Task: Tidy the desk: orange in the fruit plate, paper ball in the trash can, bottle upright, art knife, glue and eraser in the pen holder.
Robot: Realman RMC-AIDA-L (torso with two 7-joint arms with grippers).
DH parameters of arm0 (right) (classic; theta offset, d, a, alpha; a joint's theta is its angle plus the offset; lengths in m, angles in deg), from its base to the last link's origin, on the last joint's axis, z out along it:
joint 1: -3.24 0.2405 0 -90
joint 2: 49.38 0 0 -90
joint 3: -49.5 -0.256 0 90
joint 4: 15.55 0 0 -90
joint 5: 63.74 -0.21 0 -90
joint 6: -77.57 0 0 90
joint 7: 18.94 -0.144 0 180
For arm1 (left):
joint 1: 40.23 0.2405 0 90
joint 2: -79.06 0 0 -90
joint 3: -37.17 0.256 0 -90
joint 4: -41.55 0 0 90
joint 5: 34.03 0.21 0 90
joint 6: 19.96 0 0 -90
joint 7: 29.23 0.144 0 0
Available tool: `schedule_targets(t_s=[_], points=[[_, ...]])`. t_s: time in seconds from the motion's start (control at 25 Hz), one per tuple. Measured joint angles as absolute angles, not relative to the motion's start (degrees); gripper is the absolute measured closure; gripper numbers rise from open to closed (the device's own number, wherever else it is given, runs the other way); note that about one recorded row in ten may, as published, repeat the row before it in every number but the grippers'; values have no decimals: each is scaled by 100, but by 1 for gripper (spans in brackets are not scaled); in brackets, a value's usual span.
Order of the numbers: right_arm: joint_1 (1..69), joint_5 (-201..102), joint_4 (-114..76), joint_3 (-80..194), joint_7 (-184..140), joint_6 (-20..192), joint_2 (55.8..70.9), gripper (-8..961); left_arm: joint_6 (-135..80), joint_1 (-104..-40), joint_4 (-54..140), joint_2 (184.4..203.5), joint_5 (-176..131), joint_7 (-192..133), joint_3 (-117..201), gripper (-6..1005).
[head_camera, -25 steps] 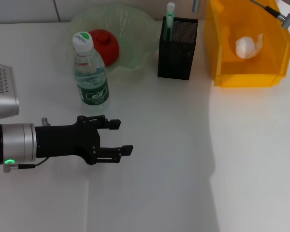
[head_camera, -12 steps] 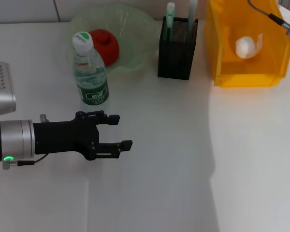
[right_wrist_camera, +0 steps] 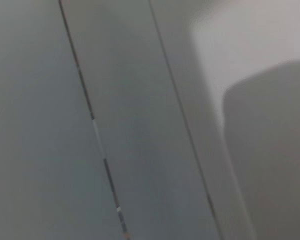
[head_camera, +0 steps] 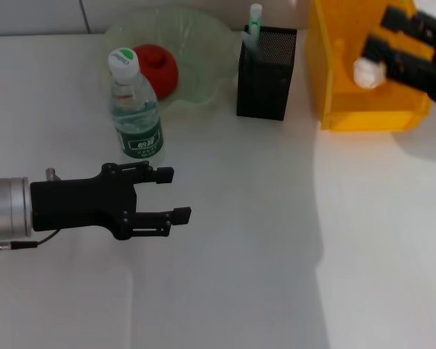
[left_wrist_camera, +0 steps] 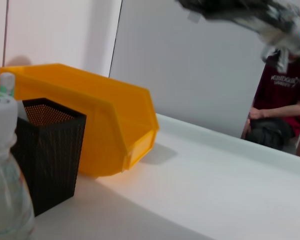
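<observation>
The bottle (head_camera: pixel 136 109) stands upright near the fruit plate (head_camera: pixel 203 33), which holds the orange (head_camera: pixel 158 67). The art knife (head_camera: pixel 255 20) sticks up out of the pen holder (head_camera: pixel 265 76). A pale grey end (head_camera: pixel 247 38) leaning at the holder's rim looks like the glue. The paper ball (head_camera: pixel 365 71) lies inside the trash can (head_camera: pixel 363 116). My left gripper (head_camera: pixel 173 194) hovers open and empty over the table in front of the bottle. My right gripper (head_camera: pixel 381 40) is blurred above the trash can, fingers apart, holding nothing. The eraser is out of view.
The left wrist view shows the bottle (left_wrist_camera: pixel 2 180), the pen holder (left_wrist_camera: pixel 50 150) and the trash can (left_wrist_camera: pixel 110 125) along the table's back. Behind the far edge sits a person in a red shirt (left_wrist_camera: pixel 285 95). Only a blurred grey wall shows in the right wrist view.
The grey stick that stood above the pen holder has dropped into it. My right gripper has swung into view over the trash can. My left gripper has drawn back slightly to the left.
</observation>
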State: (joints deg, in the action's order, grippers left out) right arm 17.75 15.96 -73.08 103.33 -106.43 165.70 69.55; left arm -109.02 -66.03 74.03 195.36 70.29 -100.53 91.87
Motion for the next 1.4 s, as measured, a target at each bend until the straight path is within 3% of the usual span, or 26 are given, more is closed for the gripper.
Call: schedule_targets(t_s=[0.12, 0.16, 0.28, 0.4, 0.48, 0.6, 1.4], points=[[1649, 2863, -7046, 9197, -10378, 18288, 6922, 273, -11101, -6595, 7404, 19487, 7036, -10076, 9134, 196], [1649, 3731, -6647, 8509, -10131, 19112, 6825, 245, -11170, -6589, 7404, 19467, 7046, -10092, 9119, 196], [1648, 4277, -6220, 8168, -9921, 19562, 6702, 161, -11442, -6575, 7411, 19388, 7079, -10138, 9100, 196], [1592, 4649, -5761, 8059, -9697, 19763, 6612, 151, -11442, -6575, 7411, 19388, 7079, -10138, 9100, 197], [1562, 4760, -5678, 8054, -9598, 19780, 6622, 145, -11822, -6514, 7411, 19241, 7090, -10288, 9082, 197], [1550, 4813, -5641, 8052, -9549, 19791, 6663, 142, -11879, -6480, 7411, 19208, 7092, -10346, 9081, 197], [1802, 4845, -5562, 8068, -9583, 19810, 6735, 142, -12057, -6446, 7416, 19176, 7060, -10430, 9078, 195]])
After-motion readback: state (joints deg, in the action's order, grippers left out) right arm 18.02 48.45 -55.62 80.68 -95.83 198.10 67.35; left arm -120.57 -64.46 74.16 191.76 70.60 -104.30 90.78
